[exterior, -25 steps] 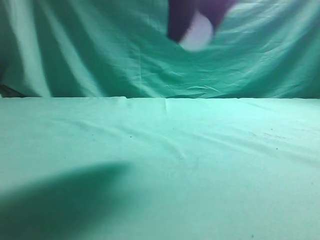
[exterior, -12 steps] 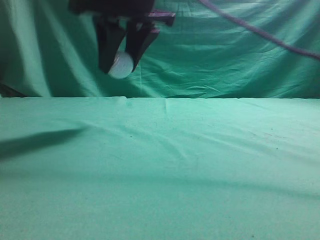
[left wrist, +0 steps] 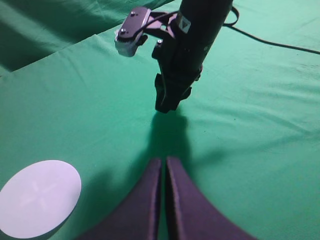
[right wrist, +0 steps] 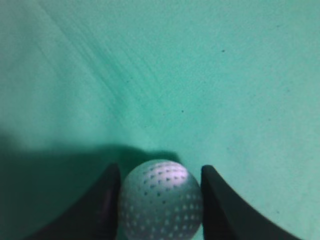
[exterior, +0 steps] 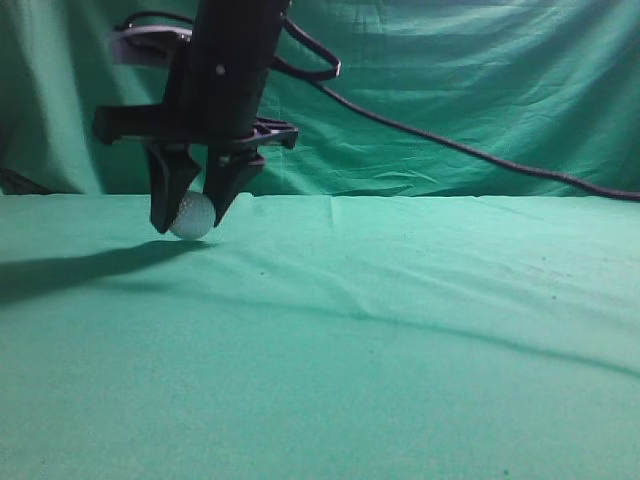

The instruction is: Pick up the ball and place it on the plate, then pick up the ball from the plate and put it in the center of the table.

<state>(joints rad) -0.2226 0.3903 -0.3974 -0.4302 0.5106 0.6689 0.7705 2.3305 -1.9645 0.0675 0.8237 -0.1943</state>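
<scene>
The right gripper (exterior: pixel 190 222) is clamping the ball (exterior: pixel 192 215) between its two black fingers (right wrist: pixel 102 202), pointing straight down with the ball sitting at or just above the green counter (exterior: pixel 400 330); whether the ball is touching the cloth cannot be told. The left gripper (left wrist: pixel 163 200) is hanging low with its fingers pressed together, holding nothing. A white plate (left wrist: pixel 39 197) is lying on the counter beside the left gripper, well apart from the ball. A black cable (exterior: pixel 450 148) is trailing from the right arm.
</scene>
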